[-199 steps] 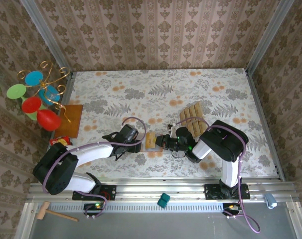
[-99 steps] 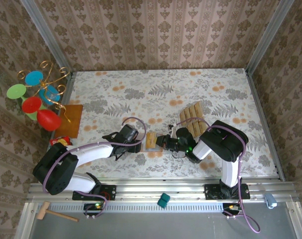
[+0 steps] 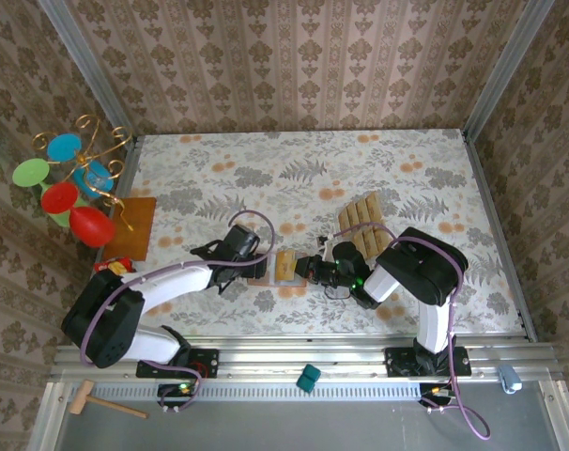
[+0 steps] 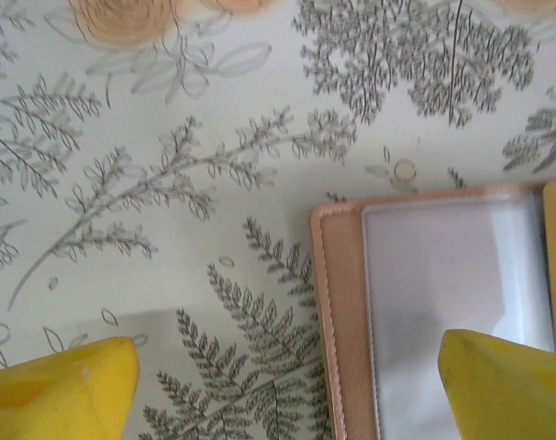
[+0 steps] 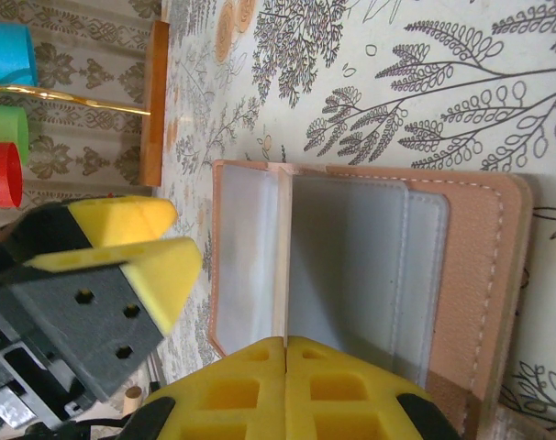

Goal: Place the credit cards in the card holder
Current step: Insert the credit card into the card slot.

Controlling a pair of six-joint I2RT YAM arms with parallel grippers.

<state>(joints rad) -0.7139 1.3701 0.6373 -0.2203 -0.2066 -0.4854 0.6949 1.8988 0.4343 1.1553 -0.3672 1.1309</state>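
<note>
The card holder (image 3: 277, 266) lies open on the flowered cloth, its clear pockets facing up (image 5: 351, 266). My right gripper (image 5: 285, 344) is shut on a credit card (image 5: 282, 257), a thin tan card seen edge-on that stands over the holder's fold; from above, this gripper (image 3: 310, 267) sits at the holder's right side. My left gripper (image 4: 287, 394) is open at the holder's left edge (image 4: 338, 302). One yellow fingertip (image 4: 507, 385) is over the clear pocket and the other is over the cloth. More credit cards (image 3: 362, 218) lie in a fanned row behind the right arm.
A gold wire stand with coloured discs (image 3: 73, 183) rises from an orange-brown board (image 3: 134, 225) at the table's left edge. A teal block (image 3: 308, 378) and a wooden mallet (image 3: 97, 402) lie off the table near the arm bases. Patterned walls enclose three sides.
My left gripper has drawn back a little toward the far left and opened slightly wider. The right gripper and its card have stayed put.
</note>
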